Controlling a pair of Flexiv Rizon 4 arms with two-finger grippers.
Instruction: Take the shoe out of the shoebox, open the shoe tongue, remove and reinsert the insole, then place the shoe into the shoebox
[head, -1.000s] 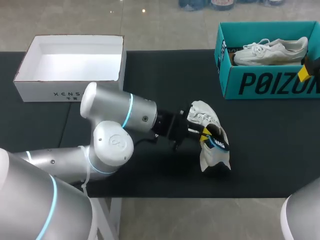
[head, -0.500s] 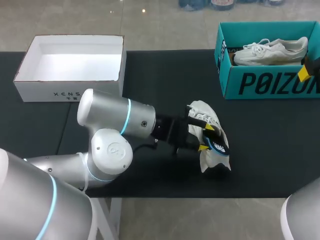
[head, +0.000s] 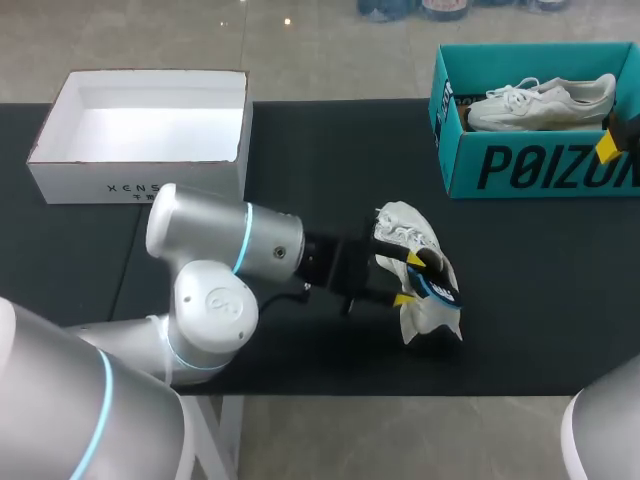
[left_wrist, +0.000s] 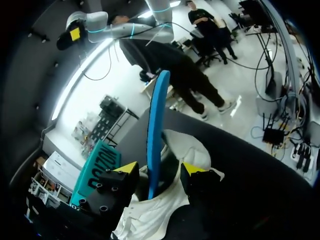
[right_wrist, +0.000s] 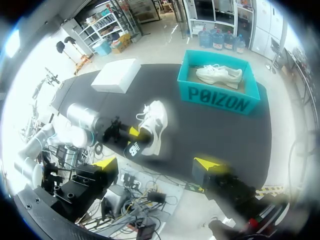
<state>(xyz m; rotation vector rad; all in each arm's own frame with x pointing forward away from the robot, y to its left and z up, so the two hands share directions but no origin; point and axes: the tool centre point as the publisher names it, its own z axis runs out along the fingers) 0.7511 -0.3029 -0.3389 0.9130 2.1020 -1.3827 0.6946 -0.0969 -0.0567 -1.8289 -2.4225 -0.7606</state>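
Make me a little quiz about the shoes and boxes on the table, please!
1. True or false: the white box has a shoe in it.
2. What colour is the insole sticking up out of the shoe on the table? A red, B blue, C green.
3. Fill in: the second box, with the other shoe inside, is coloured ____.
Key: 1 false; 2 B; 3 teal.
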